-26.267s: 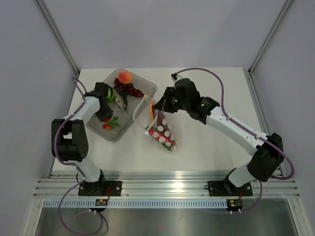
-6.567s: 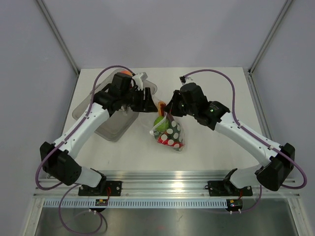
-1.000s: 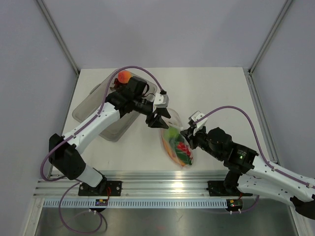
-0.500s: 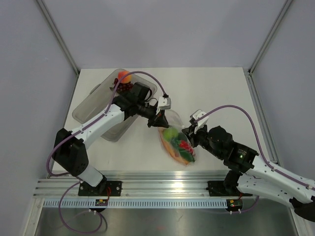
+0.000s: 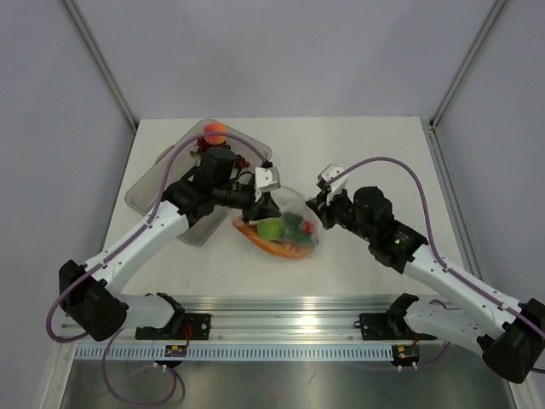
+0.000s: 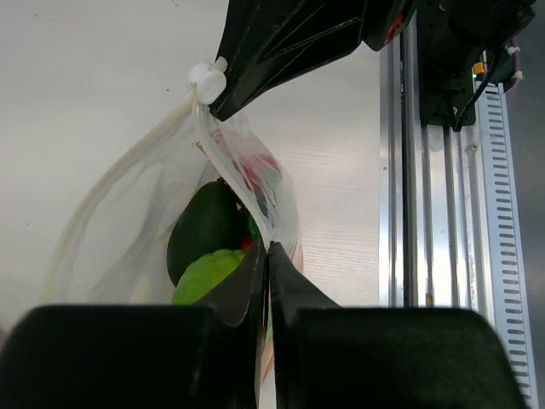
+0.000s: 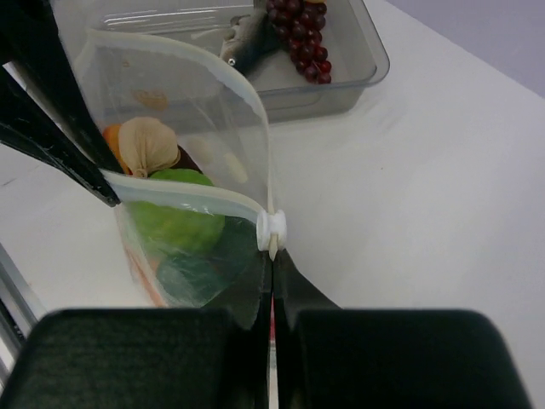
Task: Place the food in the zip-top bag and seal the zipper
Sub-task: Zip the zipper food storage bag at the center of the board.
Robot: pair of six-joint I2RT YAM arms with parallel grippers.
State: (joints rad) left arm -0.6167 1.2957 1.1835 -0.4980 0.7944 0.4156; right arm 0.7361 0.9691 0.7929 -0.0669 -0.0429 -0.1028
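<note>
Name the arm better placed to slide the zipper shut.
Right. The right gripper pinches the zip-top bag right beside the white slider; the left gripper only clamps the opposite mouth end, anchoring it.

no text, label, brand, number or sign can be read on anything in view.

White table (image 5: 375,145) with clear grey tray (image 5: 146,189)

The zip-top bag (image 5: 294,210), food (image 5: 272,228) inside, lies between left pincer (image 5: 260,203) and right pincer (image 5: 317,205), beside tray (image 5: 146,186).
</note>
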